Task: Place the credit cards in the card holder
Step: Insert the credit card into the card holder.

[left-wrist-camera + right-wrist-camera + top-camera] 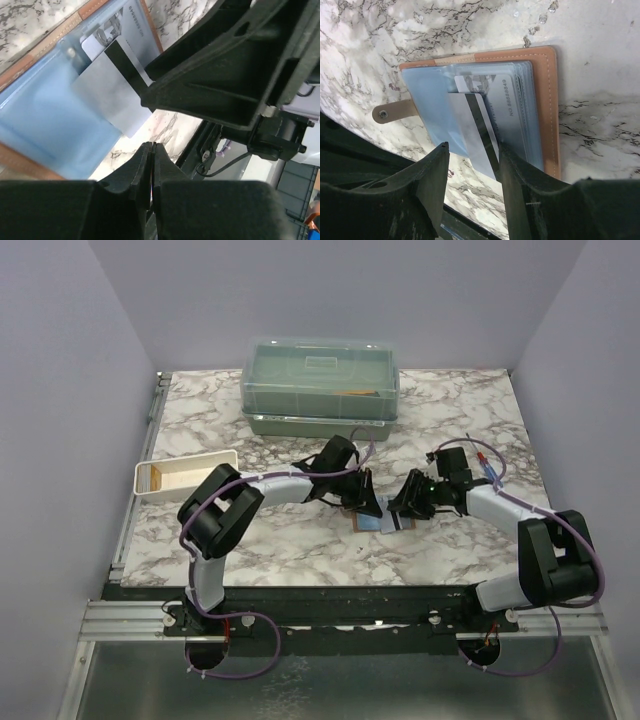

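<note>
Both arms: pale grey-white link tubes, bulky black joint housings; purple cables loop along each from base to wrist; left gripper [362, 502] and right gripper [407, 508] matte black moulded plastic, ribbed; small green light on right wrist; bases bolted to silver rail, red wiring below.

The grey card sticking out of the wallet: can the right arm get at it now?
Probably yes. The right tool is open, its fingers either side of the grey card, which protrudes from the open wallet; nothing lies between.
</note>
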Available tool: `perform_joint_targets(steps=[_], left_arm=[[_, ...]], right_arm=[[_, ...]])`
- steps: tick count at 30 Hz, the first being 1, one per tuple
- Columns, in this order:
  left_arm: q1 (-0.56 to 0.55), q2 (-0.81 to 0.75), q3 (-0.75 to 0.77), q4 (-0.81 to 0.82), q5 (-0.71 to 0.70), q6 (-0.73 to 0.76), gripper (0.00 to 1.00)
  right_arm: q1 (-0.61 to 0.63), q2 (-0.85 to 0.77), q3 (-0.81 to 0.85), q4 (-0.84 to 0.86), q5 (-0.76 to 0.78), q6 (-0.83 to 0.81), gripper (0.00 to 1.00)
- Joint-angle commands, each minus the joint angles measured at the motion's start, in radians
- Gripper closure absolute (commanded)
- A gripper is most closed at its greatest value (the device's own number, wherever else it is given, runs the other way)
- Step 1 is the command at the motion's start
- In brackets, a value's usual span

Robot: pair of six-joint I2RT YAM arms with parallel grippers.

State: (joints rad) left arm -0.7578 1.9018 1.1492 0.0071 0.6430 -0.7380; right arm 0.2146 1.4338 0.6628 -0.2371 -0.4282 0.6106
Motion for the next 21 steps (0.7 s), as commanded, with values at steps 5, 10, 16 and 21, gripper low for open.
perform_joint_targets(steps=[5, 10, 16, 21], left_arm=[[-0.011, 0.152, 0.050, 0.076, 0.008, -0.042, 0.96], [-0.010, 0.178, 0.027, 0.083, -0.043, -0.040, 1.00], [-0.009, 0.191, 0.012, 0.082, -0.060, -0.039, 1.00], [-0.009, 0.195, 0.009, 0.081, -0.060, -0.037, 1.00]], right_arm=[[-0.003, -0.002, -0.054, -0.061, 0.038, -0.008, 0.52], [-0.004, -0.030, -0.069, -0.041, -0.011, -0.007, 0.54], [-0.003, -0.075, -0.098, -0.013, -0.083, 0.026, 0.59], [-0.003, -0.106, -0.135, 0.031, -0.135, 0.070, 0.63]])
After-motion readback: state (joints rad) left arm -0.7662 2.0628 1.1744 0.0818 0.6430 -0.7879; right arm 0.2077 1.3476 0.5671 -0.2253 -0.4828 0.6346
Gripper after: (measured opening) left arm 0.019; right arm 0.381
